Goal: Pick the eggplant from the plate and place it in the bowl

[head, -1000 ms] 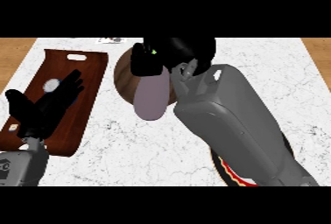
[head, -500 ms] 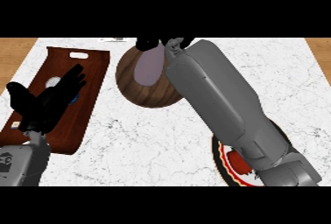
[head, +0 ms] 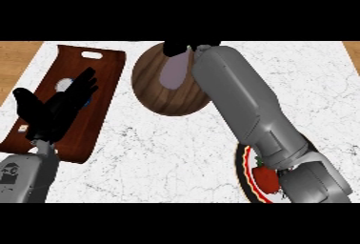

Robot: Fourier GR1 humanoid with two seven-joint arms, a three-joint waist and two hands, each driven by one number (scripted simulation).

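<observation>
On the marble worktop (head: 175,143), the robot's right forearm reached far forward, well beyond the red-rimmed plate (head: 245,172) near its elbow. The wooden bowl (head: 162,93) lay directly beneath the right hand (head: 184,48), whose fingers curled round the top of the pale purple eggplant (head: 175,71) hanging over the bowl's hollow. The pick-up looked complete; release appeared the only step left. The left hand (head: 60,107) rested open, fingers up, above the dark wooden board (head: 98,71).

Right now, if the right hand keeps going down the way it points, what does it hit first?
Probably the bowl: the right hand holds the eggplant hanging over its inside. Height above it is unclear.
</observation>
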